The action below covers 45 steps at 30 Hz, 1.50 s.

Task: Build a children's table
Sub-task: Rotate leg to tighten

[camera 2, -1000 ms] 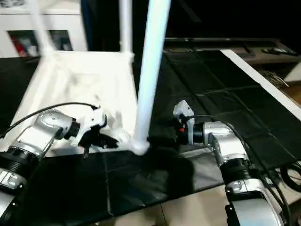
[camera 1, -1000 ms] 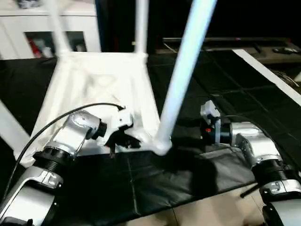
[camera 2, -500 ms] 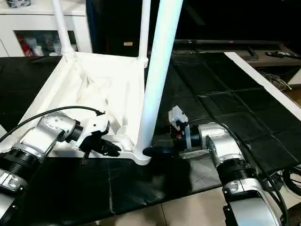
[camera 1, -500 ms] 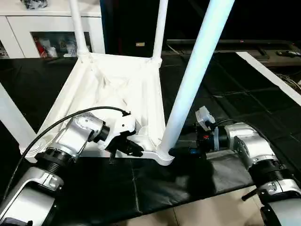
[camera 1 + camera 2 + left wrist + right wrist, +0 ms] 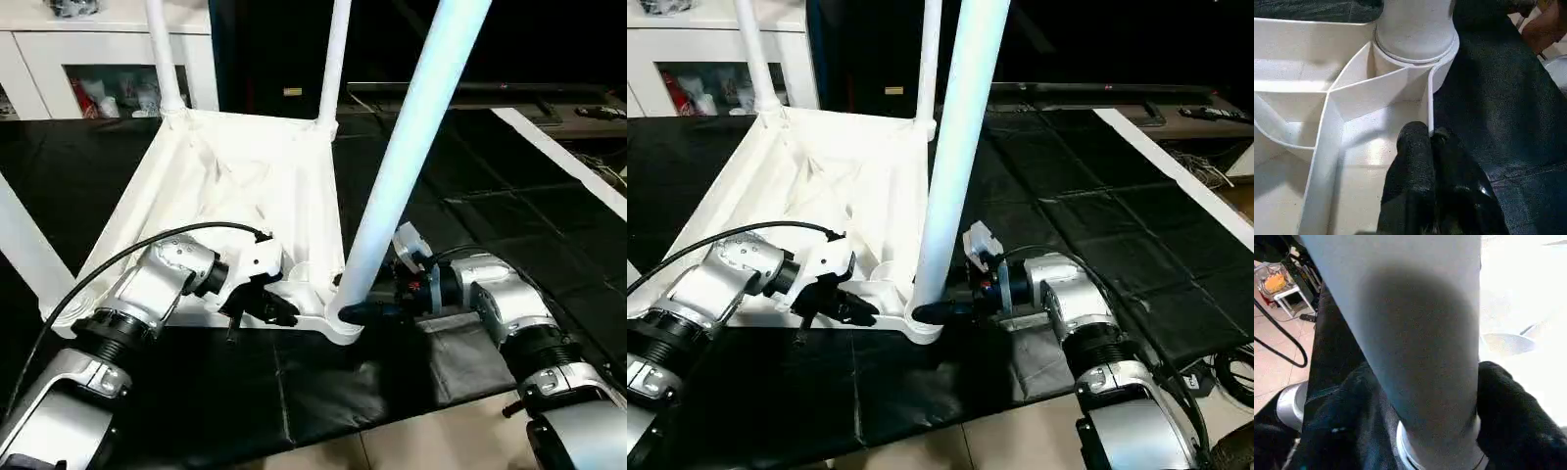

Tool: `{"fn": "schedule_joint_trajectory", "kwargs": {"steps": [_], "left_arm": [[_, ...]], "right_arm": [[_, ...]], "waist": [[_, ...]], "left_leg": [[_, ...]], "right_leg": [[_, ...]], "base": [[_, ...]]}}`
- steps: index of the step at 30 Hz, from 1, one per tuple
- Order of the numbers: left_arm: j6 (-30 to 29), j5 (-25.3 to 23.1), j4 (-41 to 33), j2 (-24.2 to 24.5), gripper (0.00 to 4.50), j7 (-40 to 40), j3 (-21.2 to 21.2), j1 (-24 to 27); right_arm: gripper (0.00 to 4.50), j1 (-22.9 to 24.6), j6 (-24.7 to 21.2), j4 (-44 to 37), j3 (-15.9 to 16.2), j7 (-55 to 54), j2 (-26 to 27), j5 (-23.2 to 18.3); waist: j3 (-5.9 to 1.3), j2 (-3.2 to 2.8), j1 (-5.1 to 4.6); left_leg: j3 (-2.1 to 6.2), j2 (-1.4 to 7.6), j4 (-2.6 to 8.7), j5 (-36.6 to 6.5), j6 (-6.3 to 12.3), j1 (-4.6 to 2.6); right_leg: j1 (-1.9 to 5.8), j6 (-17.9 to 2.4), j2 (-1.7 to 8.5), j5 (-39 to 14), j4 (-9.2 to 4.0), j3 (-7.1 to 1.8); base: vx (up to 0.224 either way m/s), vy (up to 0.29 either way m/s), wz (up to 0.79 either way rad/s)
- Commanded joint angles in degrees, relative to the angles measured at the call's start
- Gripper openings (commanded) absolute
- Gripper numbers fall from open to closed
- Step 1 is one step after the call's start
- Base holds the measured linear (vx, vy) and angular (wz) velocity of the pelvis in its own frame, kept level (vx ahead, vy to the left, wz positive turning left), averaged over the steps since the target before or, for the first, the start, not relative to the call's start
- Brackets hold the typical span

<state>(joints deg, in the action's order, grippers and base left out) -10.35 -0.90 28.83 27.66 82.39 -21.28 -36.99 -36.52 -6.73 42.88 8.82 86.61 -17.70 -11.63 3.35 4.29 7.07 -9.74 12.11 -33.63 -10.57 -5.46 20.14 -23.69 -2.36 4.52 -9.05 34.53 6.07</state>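
The white children's table lies upside down on a black mat, its ribbed underside [image 5: 235, 186] facing up and its legs standing upright. The near right leg [image 5: 411, 147] rises from the corner socket [image 5: 343, 318] closest to me. My left gripper [image 5: 284, 311] is shut on the thin rim wall [image 5: 1429, 105] of the top, just beside that socket. My right gripper [image 5: 358, 313] reaches in from the right at the foot of that leg. In the right wrist view its black fingers [image 5: 1508, 411] press against both sides of the leg [image 5: 1420, 333].
Two more legs stand at the far corners [image 5: 162, 54] [image 5: 336, 59] and one at the near left [image 5: 24, 245]. A white cabinet with glass doors [image 5: 98, 69] stands behind. The black mat [image 5: 490, 196] ends at tiled floor [image 5: 431, 441] in front; cables [image 5: 1234, 377] lie at the right.
My right gripper has moved in from the right to the foot of the near leg and its fingers have closed around it. The left gripper has kept its hold on the rim.
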Motion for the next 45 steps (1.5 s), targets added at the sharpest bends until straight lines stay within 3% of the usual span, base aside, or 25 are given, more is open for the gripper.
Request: {"fn": "schedule_joint_trajectory", "kwargs": {"steps": [1, 8, 11, 14, 17, 18, 19, 21, 24, 27, 28, 29, 33, 36, 40, 44, 45], "left_arm": [[0.8, 0.1, -1.6, -0.8, 0.0, 1.4, -1.9, 0.0], [-2.3, 0.1, -1.7, -2.5, 0.0, -3.1, -0.4, 0.4], [-5.8, 0.2, -1.1, -5.8, 0.0, -9.9, 1.7, 0.1], [-10.5, 0.3, -0.9, -9.6, 0.0, -16.4, 3.4, -0.5], [-13.3, 0.3, -0.1, -12.4, 0.0, -20.3, 4.3, -1.4], [-15.6, 0.2, 1.6, -15.6, 0.0, -24.3, 4.9, -3.0], [-15.6, 0.2, 1.6, -15.6, 0.0, -24.3, 4.9, -3.0], [-17.2, 0.4, 5.1, -20.8, 0.0, -31.1, 6.6, -5.8], [-18.2, 0.2, 6.1, -23.0, 0.0, -34.2, 7.5, -6.8], [-18.7, -0.3, 5.6, -23.3, 0.0, -34.8, 7.7, -6.7], [-18.3, -0.5, 5.4, -22.8, 0.0, -34.5, 7.5, -6.5], [-18.0, -0.8, 5.2, -22.3, 0.0, -34.2, 7.3, -6.4], [-15.9, -1.6, 4.7, -20.1, 0.0, -32.5, 6.6, -5.8], [-14.8, -1.8, 4.1, -18.2, 0.0, -30.4, 6.0, -5.1], [-12.2, -1.7, 2.3, -12.8, 0.0, -23.7, 4.9, -3.0], [-11.1, -1.6, 2.4, -9.6, 0.0, -19.2, 4.5, -2.4], [-9.4, -1.5, 2.4, -8.0, 0.0, -16.3, 4.1, -2.2]], "right_arm": [[2.61, -0.8, 0.8, 0.5, -0.4, 0.7, -0.1, -0.5], [2.25, 1.0, -0.4, -1.4, -0.4, -3.4, 0.9, 0.0], [2.14, 1.5, -2.5, -1.8, -2.2, -11.8, 3.0, 0.4], [2.07, 2.1, -5.0, -3.0, -3.9, -22.9, 6.4, 1.3], [2.03, 2.0, -7.7, -3.5, -4.8, -29.7, 9.0, 1.8], [2.02, 1.5, -9.1, -3.6, -4.7, -35.0, 11.3, 3.0], [2.02, 1.5, -9.1, -3.6, -4.7, -35.0, 11.3, 3.0], [2.01, -0.3, -10.6, -2.3, -5.2, -44.4, 15.4, 4.5], [2.01, -1.2, -11.5, -2.6, -5.6, -48.9, 17.6, 5.2], [2.01, -1.5, -12.4, -3.5, -6.0, -50.6, 18.8, 5.0], [2.01, -1.5, -12.3, -3.5, -6.1, -50.8, 18.8, 4.9], [2.33, -1.3, -12.4, -3.7, -6.3, -51.0, 18.9, 4.7], [2.33, -0.3, -12.4, -5.7, -6.3, -48.8, 18.3, 3.9], [2.78, 0.4, -11.7, -6.5, -5.8, -47.5, 17.1, 4.5], [3.16, 2.6, -9.4, -9.0, -5.1, -39.8, 12.3, 3.3], [3.25, 4.0, -8.8, -11.3, -4.8, -31.1, 8.7, 0.9], [3.54, 4.2, -8.5, -11.5, -5.0, -28.2, 7.1, 0.3]], "waist": [[-4.15, -0.49, -0.32], [-4.11, -0.4, -0.33], [-3.77, -0.25, -0.55], [-3.42, -0.08, -1.25], [-3.4, 0.1, -2.27], [-3.48, 0.05, -2.58], [-3.51, -0.21, -2.81], [-3.45, -0.35, -3.54], [-3.73, -0.62, -3.87], [-3.81, -0.44, -3.95], [-3.83, -0.5, -3.96], [-3.86, -0.44, -3.96], [-4.05, -0.32, -3.81], [-4.1, -0.38, -3.66], [-4.06, -0.95, -3.58], [-3.86, -0.96, -3.3], [-3.8, -0.79, -3.22]], "left_leg": [[-0.19, 1.77, 3.67, -8.5, 1.93, -0.22], [-0.22, 1.75, 3.69, -8.2, 1.93, -0.2], [-0.04, 1.57, 3.78, -10.7, 0.89, -0.4], [0.2, 1.01, 3.61, -13.6, 0.06, -0.57], [0.52, 0.59, 3.47, -14.3, -0.5, -0.18], [0.65, 0.48, 3.5, -13.7, -0.33, 0.2], [0.59, 0.51, 3.49, -13.5, -0.35, 0.12], [0.54, 0.5, 3.43, -14.5, 0.15, -0.41], [0.85, 0.66, 3.65, -14.3, 0.35, -0.13], [0.89, 0.78, 3.83, -14.2, 0.91, -0.13], [0.88, 0.87, 3.93, -13.6, 1.18, -0.02], [0.85, 0.92, 3.94, -13.3, 1.32, 0.02], [0.59, 0.94, 3.85, -10.6, 2.07, 0.11], [0.5, 1.07, 3.89, -9.0, 2.22, 0.24], [0.55, 1.28, 4.04, -9.6, 2.24, 0.02], [0.4, 1.5, 4.12, -10.9, 2.29, -0.29], [0.43, 1.44, 4.16, -11.4, 2.07, -0.23]], "right_leg": [[3.54, -10.0, 4.15, -15.6, -3.53, -3.29], [3.56, -9.9, 4.13, -15.3, -3.48, -3.32], [3.28, -8.6, 4.21, -20.4, -4.1, -3.28], [2.9, -4.3, 4.4, -31.4, -5.55, -2.95], [3.12, -1.4, 4.39, -36.7, -6.32, -2.28], [3.32, -0.4, 4.34, -36.9, -6.44, -2.14], [3.17, -0.5, 4.18, -36.2, -6.49, -2.21], [2.59, -1.5, 4.02, -34.7, -6.88, -1.93], [3.12, -2.4, 4.16, -31.9, -6.59, -1.82], [3.17, -3.6, 4.12, -28.5, -6.29, -2.08], [3.26, -4.4, 4.11, -26.5, -5.94, -2.31], [3.32, -4.7, 4.12, -25.5, -5.82, -2.38], [3.61, -6.6, 4.13, -20.6, -5.05, -2.75], [3.85, -7.2, 4.21, -18.3, -4.74, -2.86], [3.86, -8.1, 4.21, -17.0, -4.75, -2.88], [3.65, -9.0, 4.15, -17.3, -4.68, -3.01], [3.72, -8.9, 4.13, -18.3, -4.72, -2.97]], "base": [[0.0, 0.0, 0.0], [0.0, 0.0, 0.0], [0.0, 0.0, 0.0], [0.0, 0.0, 0.0], [0.0, 0.0, 0.0], [0.0, 0.0, 0.0], [0.0, 0.0, 0.0], [0.0, 0.0, 0.0], [0.0, 0.0, 0.0], [0.0, 0.0, 0.0], [0.0, 0.0, 0.0], [0.0, 0.0, 0.0], [0.0, 0.0, 0.0], [0.0, 0.0, 0.0], [0.0, 0.0, 0.0], [0.0, 0.0, 0.0], [0.0, 0.0, 0.0]]}}
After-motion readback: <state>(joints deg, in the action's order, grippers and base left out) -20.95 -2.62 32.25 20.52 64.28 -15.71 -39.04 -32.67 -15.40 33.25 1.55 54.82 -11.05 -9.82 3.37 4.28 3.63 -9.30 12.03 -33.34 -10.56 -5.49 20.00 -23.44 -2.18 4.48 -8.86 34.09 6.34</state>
